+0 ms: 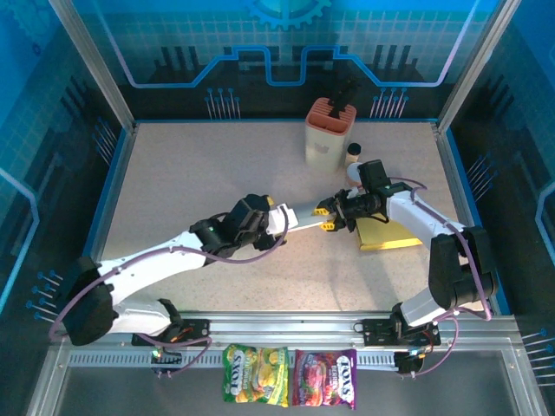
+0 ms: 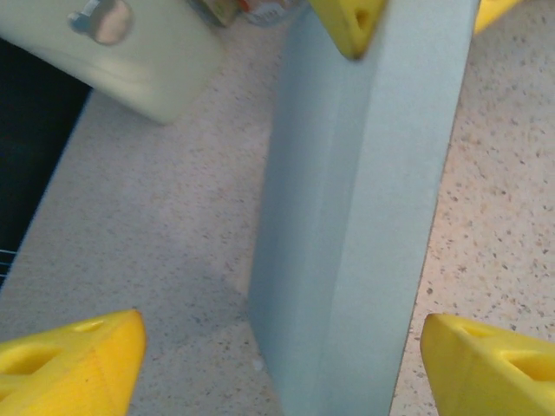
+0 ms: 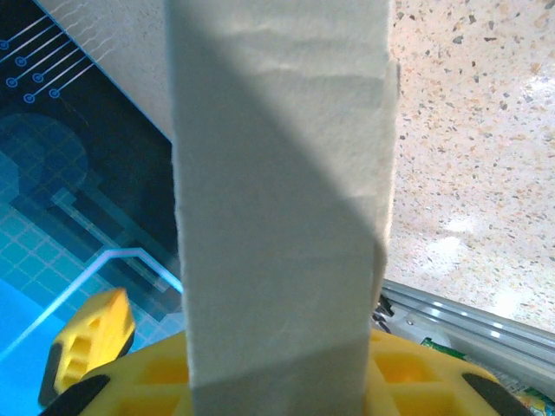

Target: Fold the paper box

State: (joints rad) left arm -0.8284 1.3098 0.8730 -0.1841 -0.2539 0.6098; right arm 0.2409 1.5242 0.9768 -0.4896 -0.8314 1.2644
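Note:
The paper box point(image 1: 299, 218) is a long pale flattened sleeve held above the middle of the table. My right gripper point(image 1: 329, 216) is shut on its right end, and in the right wrist view the box point(image 3: 277, 191) rises straight out from between the yellow fingers point(image 3: 408, 373). My left gripper point(image 1: 276, 217) straddles the box's left end. Seen from the left wrist, its yellow fingertips point(image 2: 78, 360) stand open on either side of the box point(image 2: 355, 217), with table showing in the gap at each side. A yellow fingertip of the right gripper point(image 2: 351, 26) presses the box's far end.
A cream holder with a pink top point(image 1: 329, 130) stands at the back, with a small bottle point(image 1: 354, 160) beside it. A flat yellow piece point(image 1: 388, 232) lies under the right arm. Two candy bags point(image 1: 256, 374) lie on the front rail.

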